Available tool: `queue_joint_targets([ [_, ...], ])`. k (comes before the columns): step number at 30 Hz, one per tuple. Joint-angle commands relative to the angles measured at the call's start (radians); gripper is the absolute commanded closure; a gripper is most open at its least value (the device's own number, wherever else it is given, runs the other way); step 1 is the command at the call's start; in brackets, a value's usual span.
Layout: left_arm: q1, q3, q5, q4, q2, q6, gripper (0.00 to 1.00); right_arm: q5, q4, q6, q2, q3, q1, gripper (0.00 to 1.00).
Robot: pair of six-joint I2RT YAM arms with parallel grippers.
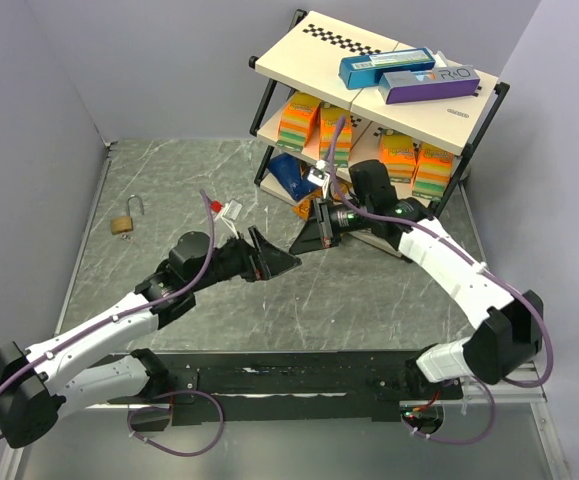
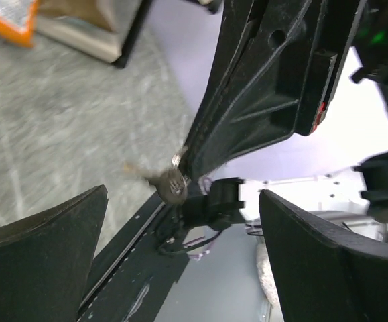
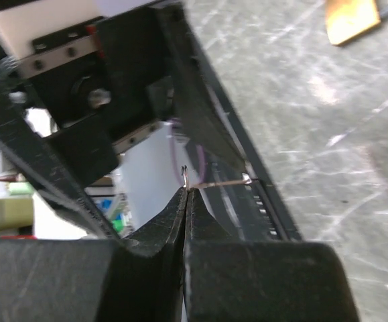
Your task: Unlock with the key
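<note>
The key (image 3: pixel 210 183) is a tiny thin metal piece, pinched at the very tip of my right gripper (image 3: pixel 185 192), which is shut on it above the table. The left wrist view shows the key's round head (image 2: pixel 170 182) sticking out from the right gripper's black fingers (image 2: pixel 261 100), with its blade pointing left. My left gripper (image 2: pixel 183 194) is open, its jaws wide apart just below and in front of the key and holding nothing. Seen from above, the two grippers (image 1: pixel 281 255) (image 1: pixel 297 246) meet tip to tip mid-table. A brass padlock (image 1: pixel 125 221) with a silver shackle lies far left.
A three-tier shelf (image 1: pixel 299 60) stands at the back right with blue and purple boxes (image 1: pixel 409 72) on top and orange boxes (image 1: pixel 299 118) below. A blue bag lies on its bottom shelf. A small white part with a red cap (image 1: pixel 227 209) is mounted on the left arm's wrist.
</note>
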Motion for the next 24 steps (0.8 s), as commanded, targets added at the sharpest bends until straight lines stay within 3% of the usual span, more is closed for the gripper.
queue_joint_targets([
  [1, -0.009, 0.021, 0.055, 0.135, -0.005, 0.013, 0.01, -0.083, 0.066, 0.11, -0.074, 0.004, 0.006, 1.0],
  [10, -0.018, -0.008, 0.097, 0.209, -0.011, -0.008, 0.27, -0.1, 0.1, 0.175, -0.1, 0.016, 0.006, 1.0],
  [12, -0.021, -0.008, 0.1, 0.215, -0.008, -0.008, 0.37, -0.098, 0.089, 0.176, -0.099, 0.025, 0.007, 1.0],
  [23, -0.024, -0.032, 0.049, 0.189, -0.03, -0.016, 0.52, -0.087, 0.092, 0.195, -0.106, 0.03, 0.006, 1.0],
  [24, -0.024, -0.034, 0.046, 0.183, -0.031, -0.013, 0.56, -0.087, 0.091, 0.196, -0.106, 0.03, 0.006, 1.0],
])
